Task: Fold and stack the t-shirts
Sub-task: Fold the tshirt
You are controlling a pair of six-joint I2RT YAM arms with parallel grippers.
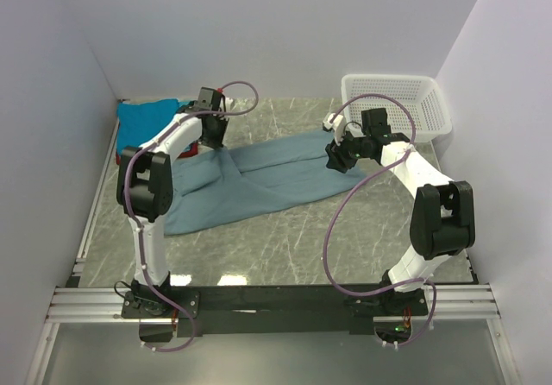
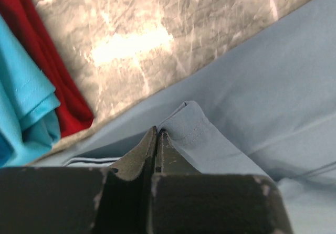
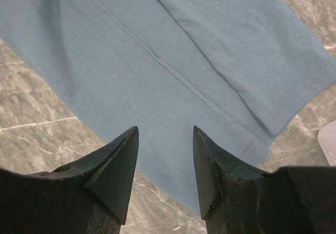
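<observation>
**One tee mid-fold: left pinch on, right not yet gripping**

One grey-blue t-shirt lies flat on the marble table, between my two arms. Its long axis runs on a diagonal, from the broad end near the left arm's side to the narrower end that points far-right toward the white basket. The right wrist view shows overlapping layers and a stitched hem at that narrow end, so I judge it is partly doubled lengthwise. I cannot tell which end is the collar.

My left gripper sits at the shirt's far-left edge. Its jaws are pressed together, and a hemmed corner of cloth tents up to their tips, so I read that as a pinch on the shirt. My right gripper hovers over the narrow end with its jaws apart and nothing between them.

The next move calls for the right jaws to drop and close on that end's edge after the left jaws let go.

The teal tee and the red tee lie folded just beyond the left gripper.
</observation>
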